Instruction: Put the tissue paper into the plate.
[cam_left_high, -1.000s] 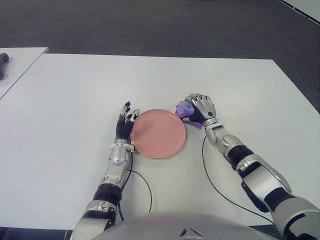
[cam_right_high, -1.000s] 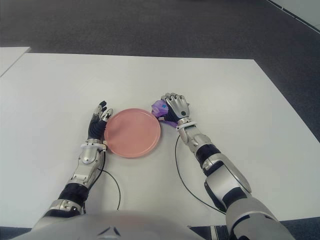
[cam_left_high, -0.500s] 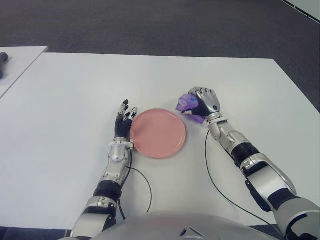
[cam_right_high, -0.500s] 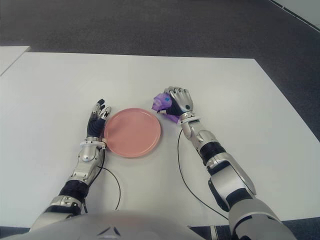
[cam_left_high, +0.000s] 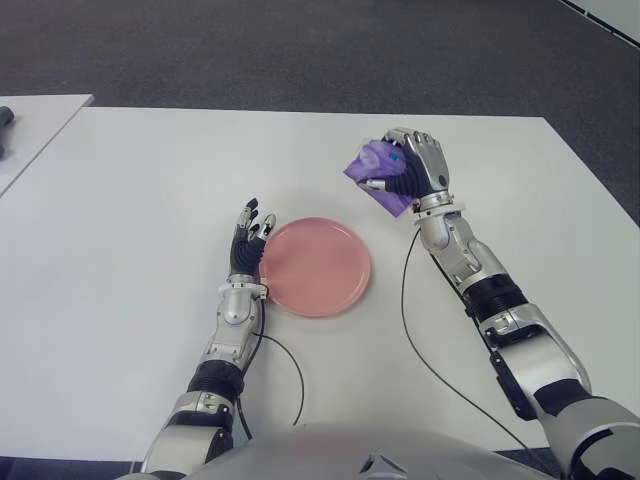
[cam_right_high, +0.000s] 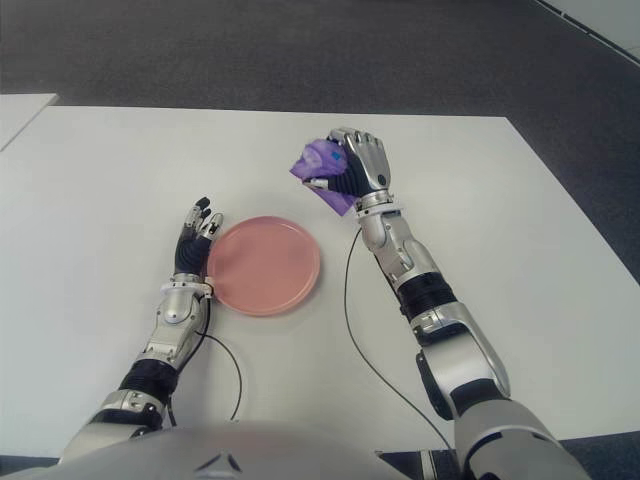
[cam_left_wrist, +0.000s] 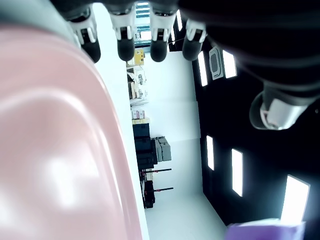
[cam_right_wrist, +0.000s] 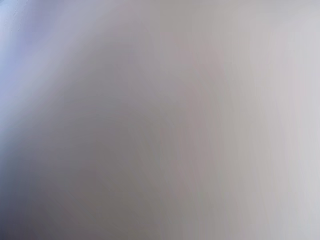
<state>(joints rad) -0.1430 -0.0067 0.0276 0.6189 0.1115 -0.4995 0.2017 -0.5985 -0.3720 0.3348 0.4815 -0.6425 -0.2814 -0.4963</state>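
The robot's right hand (cam_left_high: 418, 170) is raised above the white table (cam_left_high: 150, 180), its fingers clamped around a purple pack of tissue paper (cam_left_high: 372, 163). The pack sits in the curl of the fingers and juts out toward the robot's left, its lower corner pointing down at the tabletop. Hand and pack are held clear of the surface, beyond and to the right of the pink plate (cam_left_high: 318, 266), well apart from its rim. The plate lies flat near the middle of the table with nothing in it.

The left hand (cam_left_high: 249, 243) shows just beside the plate's left edge, fingers extended and slightly spread, holding nothing. Its own wrist camera looks along the pink rim of the plate (cam_left_wrist: 60, 150) from very close, with four fingertips (cam_left_wrist: 125, 47) lined up beyond it; whether they actually touch the rim cannot be told from these views. A sliver of purple shows at one corner of that same wrist picture, probably the tissue pack seen from afar.

The right wrist camera gives only a pale, featureless blur, so the grip is read from the head views alone.

Thin black cables (cam_left_high: 420, 350) trail across the table from both forearms toward the robot's body. A second white table (cam_left_high: 35, 125) stands at the far left, beyond it dark carpet (cam_left_high: 300, 50).
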